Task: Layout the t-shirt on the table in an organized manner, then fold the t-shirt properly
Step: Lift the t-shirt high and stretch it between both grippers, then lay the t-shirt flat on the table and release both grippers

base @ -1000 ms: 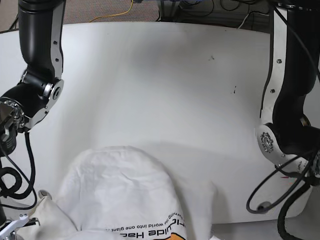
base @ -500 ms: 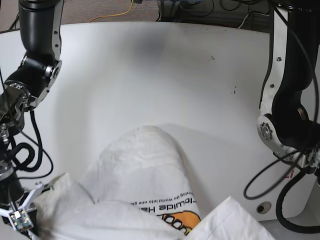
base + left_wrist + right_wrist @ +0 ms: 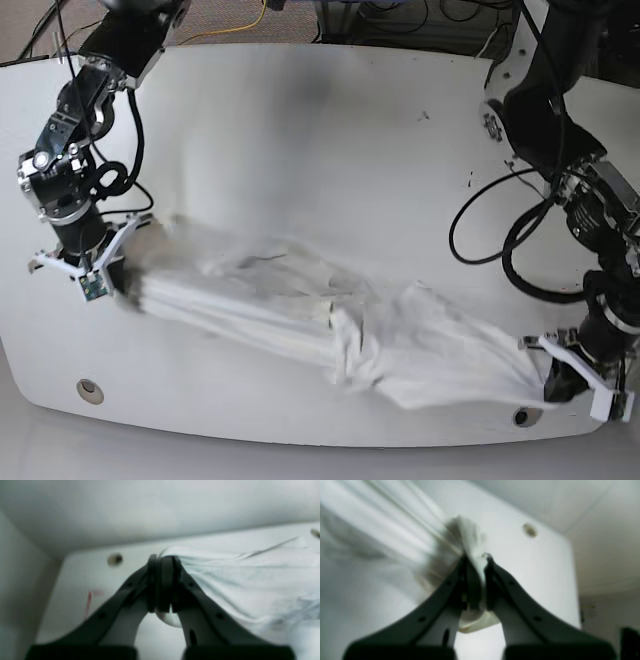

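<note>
The off-white t-shirt [image 3: 330, 320] lies bunched in a long twisted band across the front of the white table [image 3: 300, 130], print hidden. At the band's left end in the base view, my right gripper [image 3: 118, 270] is shut on the cloth. Its wrist view shows the jaws [image 3: 476, 562] pinching a crumpled tuft of t-shirt [image 3: 382, 542]. At the band's right end, near the table's front edge, my left gripper [image 3: 557, 382] is shut on the fabric. The left wrist view shows that gripper [image 3: 162, 562] clamped on a corner of the t-shirt [image 3: 237, 580], which stretches away in taut folds.
One grey grommet hole [image 3: 89, 390] sits at the front left and another [image 3: 521, 416] beside my left gripper. That hole [image 3: 115, 559] and a red tape mark [image 3: 88, 600] show in the left wrist view. Small dark specks [image 3: 424, 116] dot the far table. Cables hang off the right-side arm.
Both arms have swung out over the table and apart. The t-shirt, earlier heaped close to the camera at the front, is now pulled into a long band between the two grippers.
</note>
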### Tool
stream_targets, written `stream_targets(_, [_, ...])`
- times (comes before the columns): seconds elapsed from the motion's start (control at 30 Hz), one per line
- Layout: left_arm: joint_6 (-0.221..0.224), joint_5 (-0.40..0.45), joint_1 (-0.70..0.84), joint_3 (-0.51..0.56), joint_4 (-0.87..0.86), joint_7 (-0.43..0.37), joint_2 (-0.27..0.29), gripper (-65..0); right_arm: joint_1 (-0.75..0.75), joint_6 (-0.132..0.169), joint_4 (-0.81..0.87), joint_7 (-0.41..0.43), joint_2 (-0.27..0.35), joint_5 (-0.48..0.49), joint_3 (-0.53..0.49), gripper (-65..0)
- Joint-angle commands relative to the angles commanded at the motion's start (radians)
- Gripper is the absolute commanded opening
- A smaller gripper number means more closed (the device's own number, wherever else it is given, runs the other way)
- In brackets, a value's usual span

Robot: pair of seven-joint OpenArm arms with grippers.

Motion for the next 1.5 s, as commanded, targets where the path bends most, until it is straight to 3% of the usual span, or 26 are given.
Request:
stream_targets(0.3, [0.0, -0.121, 0.385, -0.081, 0.017, -0.002, -0.058, -64.6, -0.238, 0.0, 0.0, 0.0, -0.132, -0.002, 0.0, -65.0])
stream_targets(0.47, [0.0, -0.18, 0.546, -0.118, 0.017, -0.005, -0.109, -64.6, -0.316, 0.0, 0.0, -0.002, -0.153, -0.002, 0.0, -64.8])
stream_targets(0.63, [0.0, -0.213, 0.654, -0.158, 0.017, -0.005, -0.114, -64.6, -0.367, 0.0, 0.0, -0.005, -0.155, -0.008, -0.032, -62.0])
stream_targets(0.7, [0.0, -0.215, 0.684, -0.172, 0.017, -0.005, -0.118, -64.6, -0.385, 0.0, 0.0, -0.005, -0.155, -0.009, -0.043, -56.8])
stream_targets(0.9, [0.0, -0.252, 0.773, -0.189, 0.017, -0.005, -0.149, -64.0, -0.422, 0.0, 0.0, -0.005, -0.167, -0.009, -0.046, -29.2])
stream_targets(1.13, [0.0, -0.278, 0.827, -0.201, 0.017, -0.002, -0.17, -62.6, -0.431, 0.0, 0.0, -0.002, -0.183, -0.009, -0.043, -9.8])
stream_targets(1.43, [0.003, -0.321, 0.847, -0.212, 0.017, -0.002, -0.17, -27.2, -0.381, 0.0, -0.002, 0.0, -0.184, -0.002, -0.043, -7.5])
stream_targets(1.5, [0.003, -0.321, 0.847, -0.226, 0.017, 0.0, -0.17, -25.8, -0.362, 0.0, -0.002, 0.0, -0.184, -0.006, -0.044, -7.5])
